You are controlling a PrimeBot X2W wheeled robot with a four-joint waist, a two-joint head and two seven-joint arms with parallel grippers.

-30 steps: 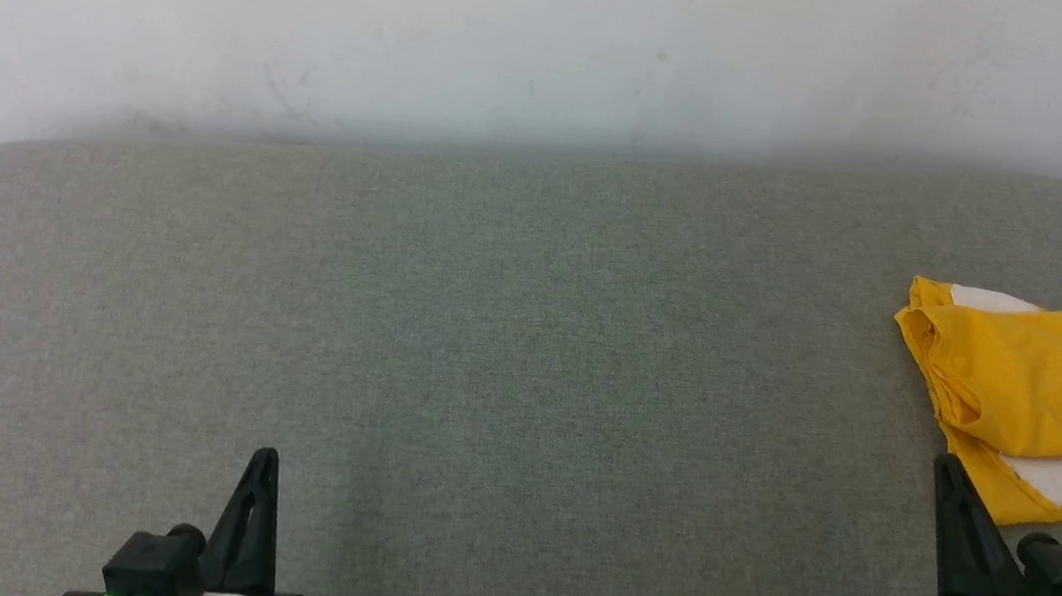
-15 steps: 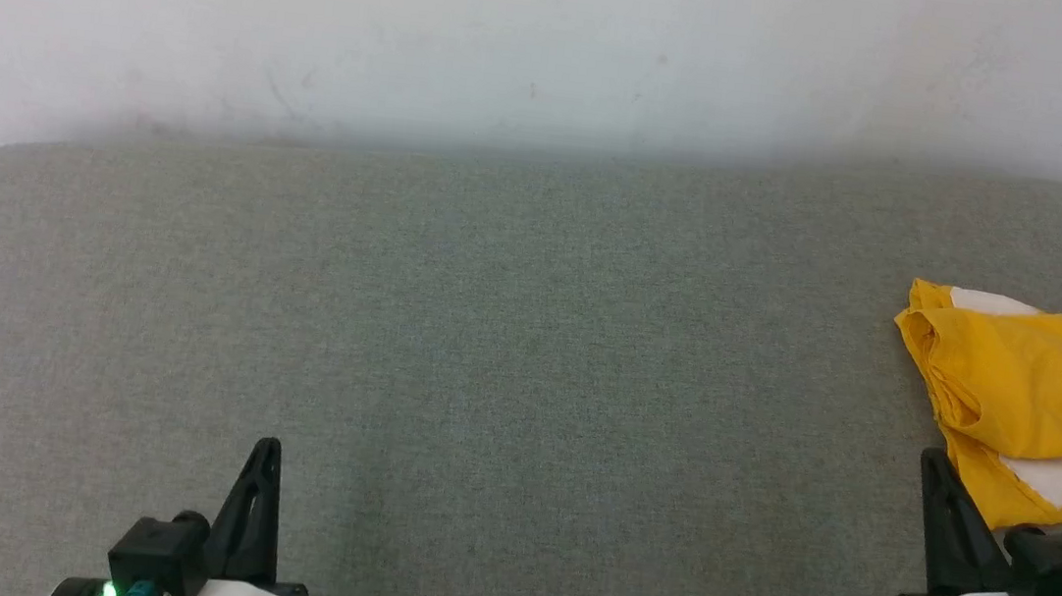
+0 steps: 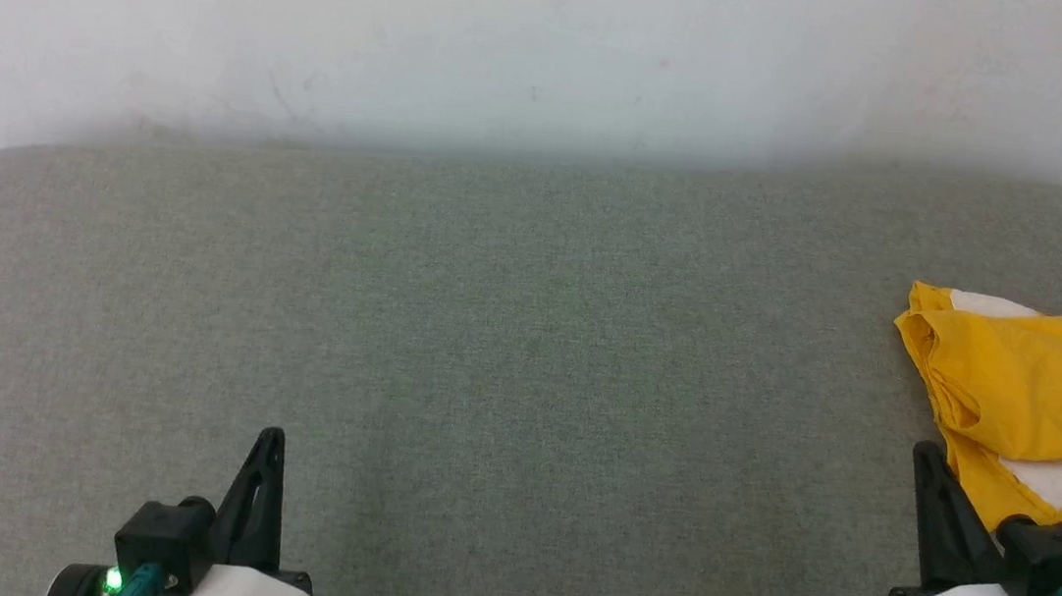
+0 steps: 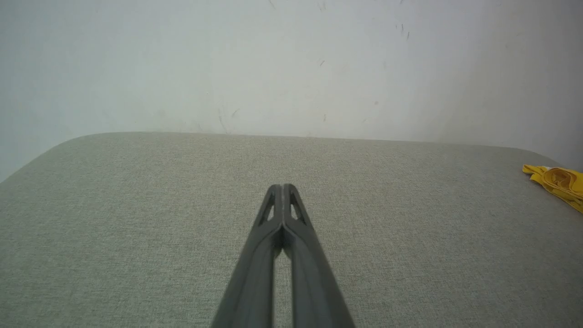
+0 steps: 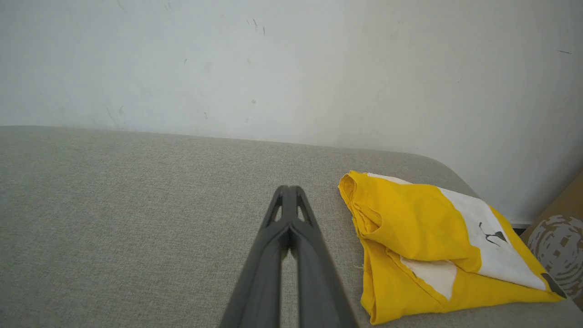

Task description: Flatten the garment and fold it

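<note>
The garment point(image 3: 1024, 399) is a bright yellow T-shirt with white patches and thin black marks, lying folded into a compact bundle at the right edge of the grey cushion point(image 3: 507, 335). The right wrist view shows the garment point(image 5: 423, 237) just right of my right gripper point(image 5: 288, 187), whose fingers are pressed together with nothing in them. In the head view the right gripper point(image 3: 924, 453) sits at the lower right, its tip close to the bundle's near-left corner. My left gripper point(image 3: 272, 437) is at the lower left, shut and empty, far from the garment point(image 4: 558, 181).
A white wall point(image 3: 519, 40) rises right behind the cushion's rounded far edge. Past the cushion's right end, a brown patterned object point(image 5: 558, 246) stands beside the garment. Bare grey fabric spans the middle and left of the cushion.
Both grippers have crept slightly up the head view, the right one also a little to the left. The garment lies as before.
</note>
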